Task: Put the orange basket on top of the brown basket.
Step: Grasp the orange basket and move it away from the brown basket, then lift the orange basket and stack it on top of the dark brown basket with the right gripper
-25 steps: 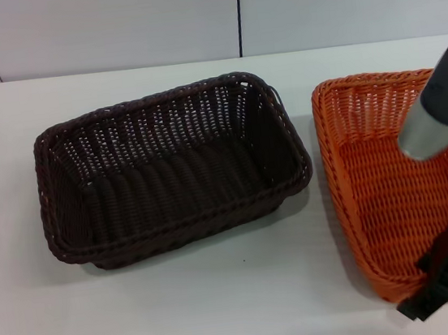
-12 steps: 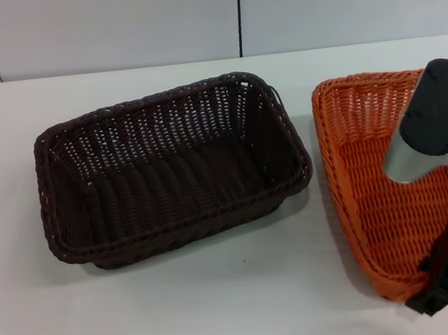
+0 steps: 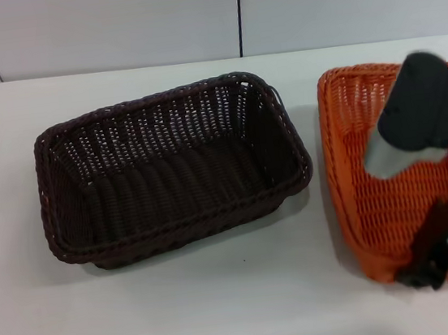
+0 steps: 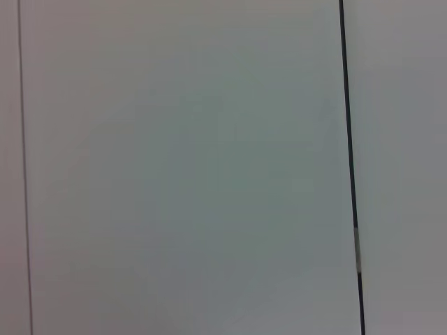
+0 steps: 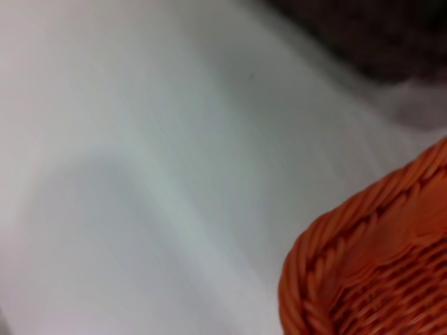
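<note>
Right end effector (image 3: 432, 260) is at the near rim of the orange basket (image 3: 378, 189), close to the near right corner of the surface (image 3: 226, 314). Its dark fingers seem to sit over this rim, but I cannot tell if they are closed on it or only around it. I judge that I took the near wall because it is the closest edge to the arm, and a hold there lets the basket hang free when it is lifted. In the right wrist view the braided corner of the orange basket (image 5: 370, 258) is very close to the camera.

Just beside it, toward the middle of the surface, the brown basket (image 3: 171, 170) rests flat with its opening up, so it can receive the other one.

My left end effector is not visible; its camera shows only a plain wall panel (image 4: 181, 167).
</note>
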Motion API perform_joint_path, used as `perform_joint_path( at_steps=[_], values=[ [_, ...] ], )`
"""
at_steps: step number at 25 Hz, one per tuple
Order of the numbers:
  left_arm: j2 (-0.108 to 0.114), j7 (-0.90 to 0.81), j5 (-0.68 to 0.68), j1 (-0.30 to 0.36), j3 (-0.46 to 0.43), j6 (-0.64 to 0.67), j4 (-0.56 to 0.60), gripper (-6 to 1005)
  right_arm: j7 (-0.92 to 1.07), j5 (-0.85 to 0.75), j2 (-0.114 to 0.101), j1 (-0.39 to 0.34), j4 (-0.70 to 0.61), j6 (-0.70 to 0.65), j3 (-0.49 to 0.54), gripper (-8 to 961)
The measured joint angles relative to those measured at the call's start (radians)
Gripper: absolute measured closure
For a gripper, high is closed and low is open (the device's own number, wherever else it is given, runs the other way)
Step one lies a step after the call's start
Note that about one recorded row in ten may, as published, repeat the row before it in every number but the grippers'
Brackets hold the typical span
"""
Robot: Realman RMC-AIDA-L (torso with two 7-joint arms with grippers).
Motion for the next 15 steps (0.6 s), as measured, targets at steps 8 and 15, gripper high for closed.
perform_joint_path(
  at_steps=[8,15],
  values=[
    [0.0,-0.008,-0.001,-0.022,-0.013,0.0,0.041,221,0.004,0.001,0.002,0.021,0.057,-0.035,0.044,771],
    [-0.001,-0.008,-0.001,-0.024,-0.014,0.0,0.041,221,0.015,0.003,0.002,0.072,0.089,-0.034,0.076,823]
  ],
)
